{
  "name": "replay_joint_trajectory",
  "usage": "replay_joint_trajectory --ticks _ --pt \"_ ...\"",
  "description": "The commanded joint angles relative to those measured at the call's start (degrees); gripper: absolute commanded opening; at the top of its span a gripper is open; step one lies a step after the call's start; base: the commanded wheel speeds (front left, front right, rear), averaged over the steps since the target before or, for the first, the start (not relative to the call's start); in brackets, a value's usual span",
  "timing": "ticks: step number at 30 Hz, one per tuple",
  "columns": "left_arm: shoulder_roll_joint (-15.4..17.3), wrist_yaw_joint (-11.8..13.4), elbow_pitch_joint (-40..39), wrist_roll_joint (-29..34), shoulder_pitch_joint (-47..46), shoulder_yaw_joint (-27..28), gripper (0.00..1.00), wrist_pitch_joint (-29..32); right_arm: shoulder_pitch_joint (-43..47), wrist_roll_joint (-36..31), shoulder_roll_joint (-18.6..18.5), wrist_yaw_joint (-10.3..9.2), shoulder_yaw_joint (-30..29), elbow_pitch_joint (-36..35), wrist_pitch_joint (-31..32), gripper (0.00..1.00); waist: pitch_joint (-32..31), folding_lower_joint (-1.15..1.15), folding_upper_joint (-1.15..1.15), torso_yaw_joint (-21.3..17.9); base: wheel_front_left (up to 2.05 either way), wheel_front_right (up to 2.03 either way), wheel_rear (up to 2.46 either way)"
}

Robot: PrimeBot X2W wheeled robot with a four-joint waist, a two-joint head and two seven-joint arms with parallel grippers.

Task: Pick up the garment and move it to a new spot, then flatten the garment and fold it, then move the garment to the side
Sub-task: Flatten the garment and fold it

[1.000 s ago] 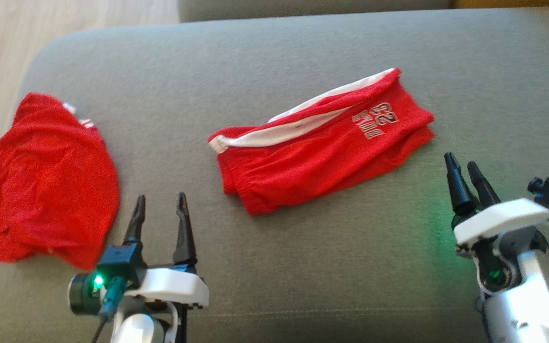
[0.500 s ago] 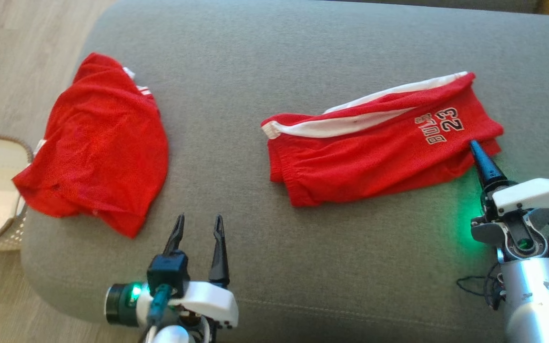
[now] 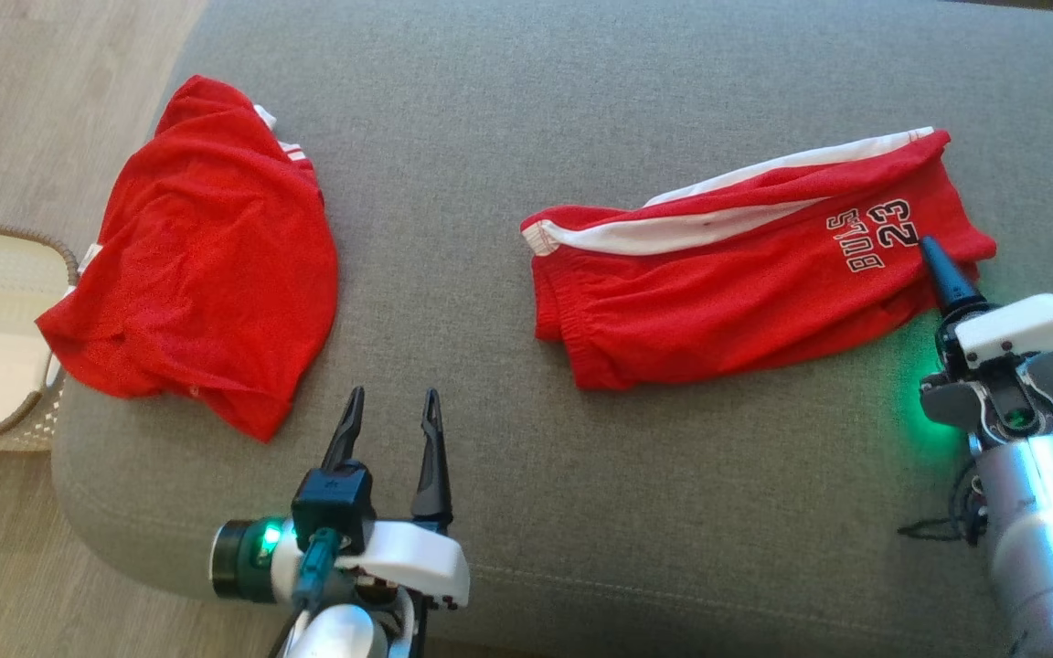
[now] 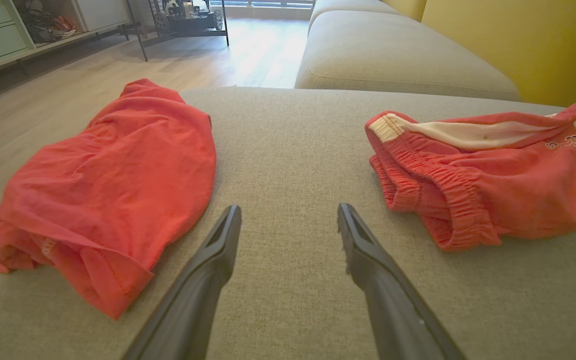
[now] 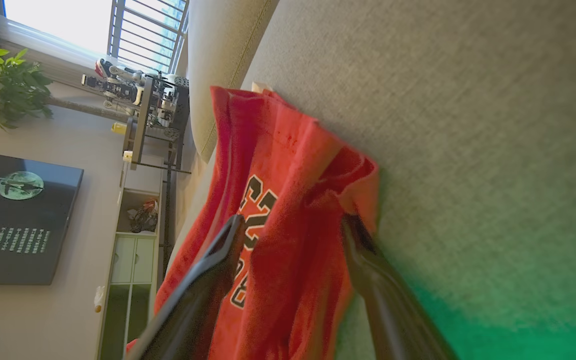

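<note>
Shorts [image 3: 746,274] centre-right on sofa [image 3: 581,503], long axis lower left to upper right; waistband left, "23" hem right. Right gripper [image 5: 293,222] spread wide, straddling that hem. Left gripper [image 3: 394,402] wide apart over bare cushion. Shirt [image 3: 207,256] upper left; basket [image 3: 10,235] at left edge.

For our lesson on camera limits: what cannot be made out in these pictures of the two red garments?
Basket: head view, cut off by the left edge.
Lettering on the red shorts: left wrist view, too small and slanted to read.
Right end effector: right wrist view, one fingertip tucked behind the shorts' hem.
</note>
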Motion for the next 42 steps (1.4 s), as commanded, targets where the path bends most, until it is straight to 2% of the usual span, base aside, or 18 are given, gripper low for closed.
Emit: replay_joint_trajectory --ticks 1,9,10,11,18,26,32,33,34,42 --pt "0.0 0.2 -2.1 -0.1 -2.1 1.3 1.00 -0.3 -0.8 -1.5 -0.1 0.00 1.2 2.4 -1.3 1.00 0.3 0.00 0.00 0.0 0.00 0.00 0.00" --pt "0.0 0.3 -1.8 -1.2 -2.2 0.7 1.00 -0.3 -5.0 -4.3 0.1 0.00 1.4 8.2 -3.3 1.00 1.2 0.00 0.00 -0.7 0.00 0.00 0.00" --pt "0.0 0.3 -1.7 -1.3 -2.4 0.6 1.00 -0.3 -5.4 -4.5 0.1 0.00 1.4 8.6 -3.5 0.84 1.3 0.00 0.00 -0.8 0.00 0.00 0.00" --pt "0.0 0.5 -1.7 -1.6 -2.8 0.4 1.00 -0.3 -6.0 -4.7 0.1 0.00 1.5 9.2 -3.8 0.00 1.5 0.00 0.00 -0.9 0.00 0.00 0.00" --pt "0.0 0.8 -1.3 -1.9 -3.5 0.6 1.00 -0.3 -5.5 -5.1 0.9 0.00 3.2 7.0 -5.5 0.00 0.7 0.00 0.00 -1.8 0.00 0.00 0.00" --pt "0.0 0.1 -0.9 -1.7 -2.4 2.1 1.00 -0.3 -1.3 -5.5 1.7 0.00 6.7 0.2 -7.8 0.00 -2.0 0.00 0.00 -4.5 0.00 0.00 0.00" --pt "0.0 -0.3 -0.9 -1.8 -1.6 2.9 1.00 -0.3 1.7 -6.0 2.4 0.00 10.2 -4.6 -6.7 0.00 -3.1 0.00 0.00 -6.9 0.00 0.00 0.00" --pt "0.0 -0.5 -0.7 -1.7 -1.6 2.9 1.00 -0.3 1.9 -6.4 2.1 0.00 10.3 -4.4 -7.0 0.56 -3.2 0.00 0.00 -7.1 0.00 0.00 0.00" --pt "0.0 -0.6 -0.6 -1.7 -1.6 2.8 1.00 -0.3 1.9 -7.0 1.8 0.00 10.2 -3.9 -7.3 1.00 -3.3 0.00 0.00 -7.2 0.00 0.00 0.00" --pt "0.0 -0.7 0.1 -2.3 -1.0 3.3 1.00 -0.3 2.1 -11.8 1.6 0.00 11.8 -2.8 -9.7 1.00 -5.1 0.00 0.00 -7.9 0.00 0.00 0.00"
